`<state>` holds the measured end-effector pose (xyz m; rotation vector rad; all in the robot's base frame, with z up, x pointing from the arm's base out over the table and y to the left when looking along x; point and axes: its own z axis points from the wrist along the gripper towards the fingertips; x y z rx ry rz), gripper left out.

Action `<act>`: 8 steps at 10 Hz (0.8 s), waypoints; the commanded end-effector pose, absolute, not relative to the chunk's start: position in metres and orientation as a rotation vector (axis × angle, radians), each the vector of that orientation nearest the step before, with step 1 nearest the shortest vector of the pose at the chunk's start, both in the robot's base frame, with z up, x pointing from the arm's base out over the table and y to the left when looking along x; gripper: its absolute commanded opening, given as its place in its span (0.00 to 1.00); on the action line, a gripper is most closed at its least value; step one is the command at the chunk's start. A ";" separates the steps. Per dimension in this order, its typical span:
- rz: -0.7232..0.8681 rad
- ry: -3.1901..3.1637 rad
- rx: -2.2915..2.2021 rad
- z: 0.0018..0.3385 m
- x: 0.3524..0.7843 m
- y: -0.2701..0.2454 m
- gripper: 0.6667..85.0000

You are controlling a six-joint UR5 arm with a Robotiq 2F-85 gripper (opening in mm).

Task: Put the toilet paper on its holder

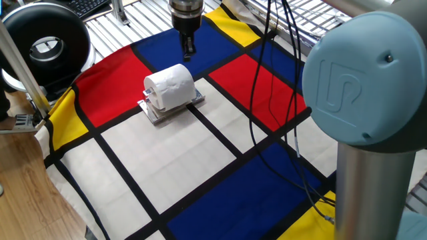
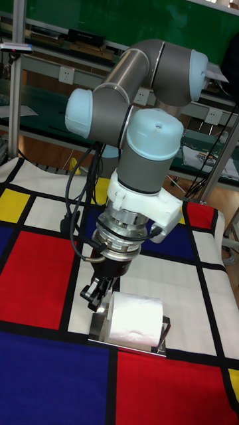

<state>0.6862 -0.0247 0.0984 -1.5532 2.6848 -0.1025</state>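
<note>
The toilet paper [image 1: 170,86] lies on its side on the holder [image 1: 171,109], light, soft and easily crushed, so you grip its curved sides gently, while the gripper [image 1: 189,49] hangs behind it, fingers together and empty.

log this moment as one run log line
end effector: empty, off the roll | toilet paper: lying on its side on holder | cloth: checkered | placement: looks done
</note>
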 end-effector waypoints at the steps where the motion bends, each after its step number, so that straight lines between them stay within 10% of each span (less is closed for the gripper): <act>1: -0.096 2.666 -1.569 0.094 0.686 -0.047 0.00; 8: -0.116 2.720 -1.523 0.087 0.675 -0.076 0.03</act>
